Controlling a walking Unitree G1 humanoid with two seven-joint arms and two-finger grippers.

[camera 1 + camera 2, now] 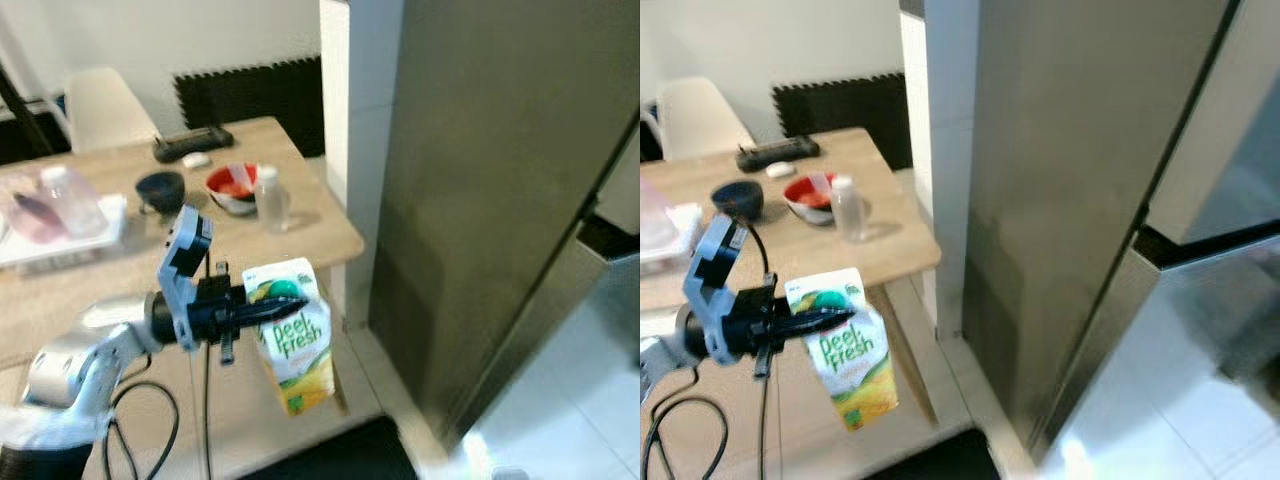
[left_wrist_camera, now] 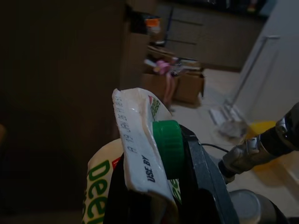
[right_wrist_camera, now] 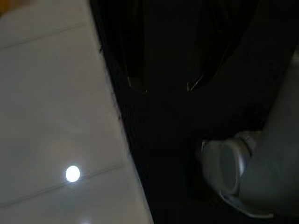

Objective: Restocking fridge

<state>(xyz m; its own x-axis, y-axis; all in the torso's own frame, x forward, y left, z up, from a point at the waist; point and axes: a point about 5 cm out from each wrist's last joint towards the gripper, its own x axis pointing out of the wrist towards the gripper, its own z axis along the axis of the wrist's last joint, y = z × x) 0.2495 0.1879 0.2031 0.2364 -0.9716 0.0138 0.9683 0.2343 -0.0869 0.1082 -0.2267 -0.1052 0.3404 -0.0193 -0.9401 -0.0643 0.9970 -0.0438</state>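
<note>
The left gripper [image 1: 285, 305] is clamped on the gabled top of a juice carton [image 1: 296, 345], its black fingers [image 2: 198, 172] pressing on both sides at the green screw cap [image 2: 169, 145]. The carton hangs in the air in front of the table's [image 1: 320, 235] near edge, beside the closed grey fridge [image 1: 500, 180]. The carton is white with green lettering and a yellow base.

The right gripper [image 3: 163, 86] hangs idle over the floor, fingers apart.

On the table stand a clear bottle [image 1: 269, 197], a red bowl [image 1: 232, 187] whose contents are unclear, a dark bowl [image 1: 160, 187], and a white tray [image 1: 60, 240] holding clear containers.
</note>
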